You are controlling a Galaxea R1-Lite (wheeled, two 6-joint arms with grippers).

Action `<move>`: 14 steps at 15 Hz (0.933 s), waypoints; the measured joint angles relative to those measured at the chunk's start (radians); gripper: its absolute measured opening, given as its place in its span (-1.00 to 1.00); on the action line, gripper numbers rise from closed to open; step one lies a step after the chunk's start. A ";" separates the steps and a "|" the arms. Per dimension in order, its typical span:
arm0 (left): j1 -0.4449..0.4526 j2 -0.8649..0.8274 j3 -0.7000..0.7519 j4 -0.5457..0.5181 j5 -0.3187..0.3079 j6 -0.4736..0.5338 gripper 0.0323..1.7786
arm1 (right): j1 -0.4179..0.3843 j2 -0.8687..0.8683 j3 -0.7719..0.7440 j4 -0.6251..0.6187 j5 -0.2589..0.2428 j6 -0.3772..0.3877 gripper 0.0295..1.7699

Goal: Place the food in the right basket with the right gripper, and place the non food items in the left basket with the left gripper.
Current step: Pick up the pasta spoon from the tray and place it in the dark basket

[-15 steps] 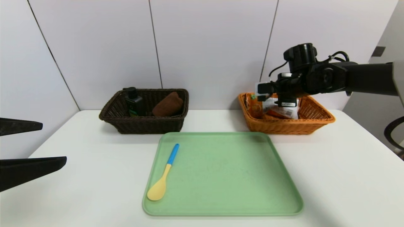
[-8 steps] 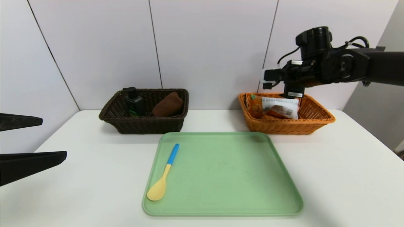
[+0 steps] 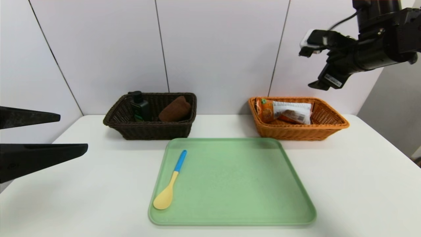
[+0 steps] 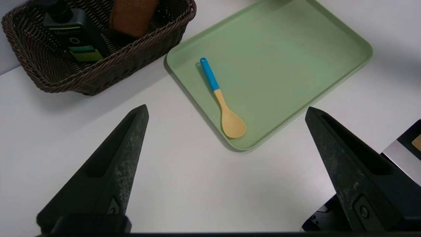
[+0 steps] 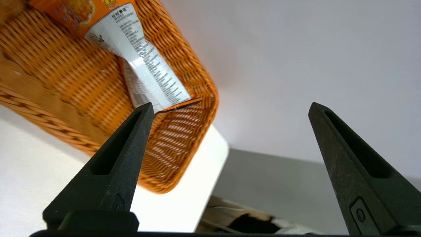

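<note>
Currently, per item:
right gripper point(image 3: 312, 69): was high over the far right of the table, above and clear of the right basket point(image 3: 329, 126); fingers point(image 5: 111, 171) spread wide, nothing between them.
left gripper point(image 3: 70, 133): was at the left edge of the head view over bare table point(image 3: 361, 184); fingers point(image 4: 111, 168) fully apart, empty.
food point(image 3: 291, 112): lay inside the right basket, orange end toward the basket's left wall, white print panel facing up.
right wrist view only: showed the packet point(image 5: 144, 75) lengthwise down the basket's inner weave, its white panel covered in rows of small black print, too small to read; orange end carried a fruit-like picture.
left basket point(image 3: 148, 130): held the pump bottle point(image 3: 139, 107) upright on the left and the folded brown cloth point(image 3: 175, 109) leaning on the right.
left wrist view only: showed the bottle point(image 4: 79, 36) label, a pale word starting "Mem", a ring mark under it, green band below; rest unreadable.
spoon point(image 3: 169, 184): lay on the green tray point(image 3: 263, 197) near its left edge, blue handle pointing to the baskets, yellow bowl toward the robot.
head view only: showed both baskets together, well apart, behind the tray.
</note>
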 joint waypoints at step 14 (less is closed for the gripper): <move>-0.066 0.287 -0.076 -0.035 0.006 -0.173 0.90 | 0.138 -0.385 0.232 0.405 0.010 0.989 0.91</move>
